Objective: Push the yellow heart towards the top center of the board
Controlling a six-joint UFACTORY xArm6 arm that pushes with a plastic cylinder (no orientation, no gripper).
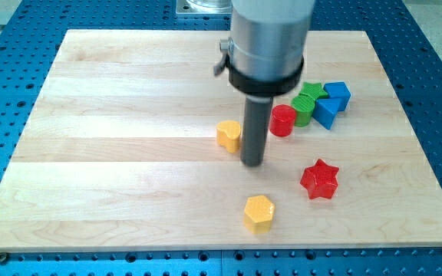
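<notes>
The yellow heart (228,135) lies near the middle of the wooden board (113,115). My tip (253,162) rests on the board just to the right of the heart and slightly below it, close to or touching its right side. The rod partly hides the heart's right edge. A yellow hexagon (258,213) lies below my tip, near the board's bottom edge.
A red cylinder (282,120) stands right of the rod. Beside it are a green block (306,103) and two blue blocks (336,94) (324,112) at the right. A red star (319,179) lies at the lower right. The arm's grey body (270,38) hangs over the top centre.
</notes>
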